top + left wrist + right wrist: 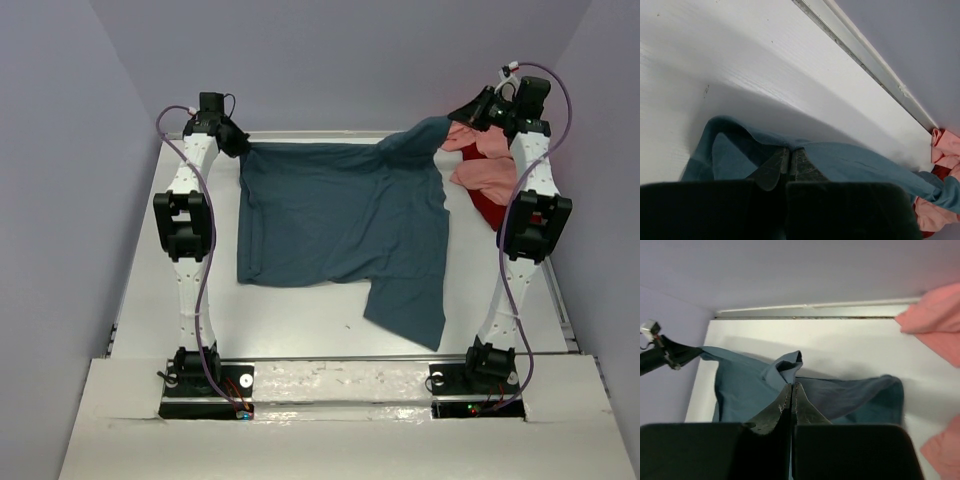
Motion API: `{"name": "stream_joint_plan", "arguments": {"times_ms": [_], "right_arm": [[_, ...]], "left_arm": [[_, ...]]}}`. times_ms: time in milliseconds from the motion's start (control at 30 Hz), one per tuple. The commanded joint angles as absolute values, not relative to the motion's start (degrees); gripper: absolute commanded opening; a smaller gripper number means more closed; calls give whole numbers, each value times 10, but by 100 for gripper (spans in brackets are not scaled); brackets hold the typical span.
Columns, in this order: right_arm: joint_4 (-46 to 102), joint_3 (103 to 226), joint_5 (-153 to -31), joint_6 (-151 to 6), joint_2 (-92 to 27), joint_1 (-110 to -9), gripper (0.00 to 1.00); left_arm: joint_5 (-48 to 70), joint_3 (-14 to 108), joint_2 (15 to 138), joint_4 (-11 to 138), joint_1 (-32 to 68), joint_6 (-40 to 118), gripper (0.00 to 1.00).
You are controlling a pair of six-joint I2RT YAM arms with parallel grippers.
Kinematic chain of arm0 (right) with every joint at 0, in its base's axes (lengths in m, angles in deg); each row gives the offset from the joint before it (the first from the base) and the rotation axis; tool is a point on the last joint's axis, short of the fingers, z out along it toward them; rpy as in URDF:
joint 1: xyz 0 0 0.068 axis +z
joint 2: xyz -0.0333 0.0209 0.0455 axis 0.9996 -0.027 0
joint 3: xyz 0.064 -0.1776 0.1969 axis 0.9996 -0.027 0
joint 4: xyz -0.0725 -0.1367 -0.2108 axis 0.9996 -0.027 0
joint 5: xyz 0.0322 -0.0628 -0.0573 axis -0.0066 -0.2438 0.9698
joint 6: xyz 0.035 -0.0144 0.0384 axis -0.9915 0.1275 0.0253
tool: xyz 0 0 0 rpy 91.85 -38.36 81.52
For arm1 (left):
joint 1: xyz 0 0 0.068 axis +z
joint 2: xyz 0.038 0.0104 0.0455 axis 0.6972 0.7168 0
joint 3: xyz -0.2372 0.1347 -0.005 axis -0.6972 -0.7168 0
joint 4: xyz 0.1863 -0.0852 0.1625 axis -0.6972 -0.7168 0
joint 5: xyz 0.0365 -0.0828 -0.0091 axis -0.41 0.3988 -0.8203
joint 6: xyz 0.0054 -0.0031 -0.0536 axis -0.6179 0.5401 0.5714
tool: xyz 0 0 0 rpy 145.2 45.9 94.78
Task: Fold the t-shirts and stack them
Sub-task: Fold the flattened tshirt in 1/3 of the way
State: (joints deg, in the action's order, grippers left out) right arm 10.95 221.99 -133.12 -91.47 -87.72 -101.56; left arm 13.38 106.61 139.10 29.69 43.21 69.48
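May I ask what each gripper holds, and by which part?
The teal t-shirt: left gripper pinches its far left corner, right gripper its far right corner.

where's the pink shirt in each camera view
Top external: pink shirt at the far right, beside the right arm.
Left wrist: pink shirt at the right edge, low.
Right wrist: pink shirt at the right edge, top and bottom.
Shared landmark: teal shirt, in all three.

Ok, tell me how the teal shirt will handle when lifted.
Probably floppy: the teal shirt drapes from its two pinched corners and lies flat on the table. Likely light, as small pinches hold it. Its skewed near flap may drag and bunch.
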Motion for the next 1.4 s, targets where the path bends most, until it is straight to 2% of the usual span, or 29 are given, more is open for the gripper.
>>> {"name": "stream_joint_plan", "arguments": {"times_ms": [0, 867, 1367], "right_arm": [[-12, 2212, -1241, -844, -845, -1014, 0], [-60, 2035, -1210, -791, -742, -993, 0], [-82, 1954, -1199, -768, -703, -987, 0]], "left_arm": [[135, 1070, 1335, 285, 437, 684, 0], [156, 998, 1293, 248, 424, 675, 0], [158, 1001, 1308, 198, 420, 665, 0]]}}
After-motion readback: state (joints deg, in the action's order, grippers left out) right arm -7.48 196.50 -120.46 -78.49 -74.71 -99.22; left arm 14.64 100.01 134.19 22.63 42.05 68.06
